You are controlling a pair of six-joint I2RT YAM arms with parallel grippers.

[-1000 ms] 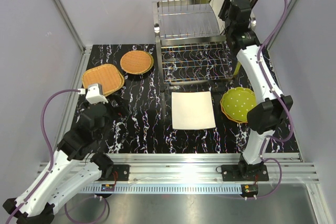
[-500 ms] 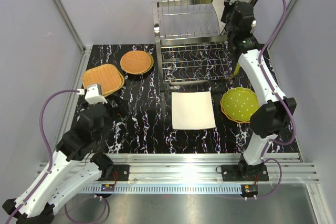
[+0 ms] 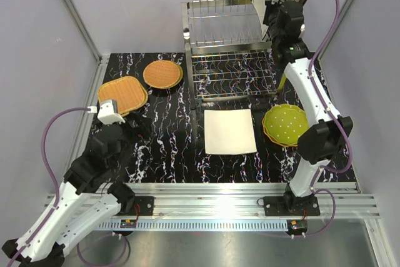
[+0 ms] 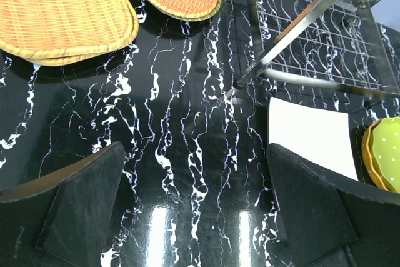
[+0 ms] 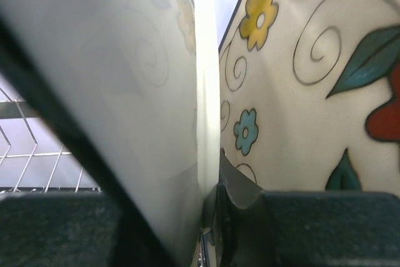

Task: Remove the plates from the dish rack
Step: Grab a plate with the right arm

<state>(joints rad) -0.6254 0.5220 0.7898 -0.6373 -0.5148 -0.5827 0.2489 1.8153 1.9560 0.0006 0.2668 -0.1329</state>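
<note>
grey-walled cell, black marbled counter (image 3: 169,148) underfoot. plain white plate (image 5: 300,92) is gripped at the far right corner, in the top tier of the dish rack (image 3: 225,35), held on edge and still down among the prongs. right tool (image 5: 209,207) pinches it at the rim, one finger on each side

rack still holds the flower-patterned plate, right of the held one, so this isn't the last one to unload. step in hand reads as lifting it out of the rack

already down on the counter: cream square plate (image 3: 230,131) in front of the rack, lime-green dotted plate (image 3: 285,124) right of it with an orange rim showing beneath, round woven plate (image 3: 163,74) and squarish woven plates (image 3: 123,94) to the left

left tool (image 4: 194,217) hangs well above the counter on the left, fingers spread, nothing between them

next move, as i judge it: bring the plate down toward the near side, tip it flat, pick a free patch or a stack, and let go only once it rests. the arm should keep off the rack's corner post
</note>
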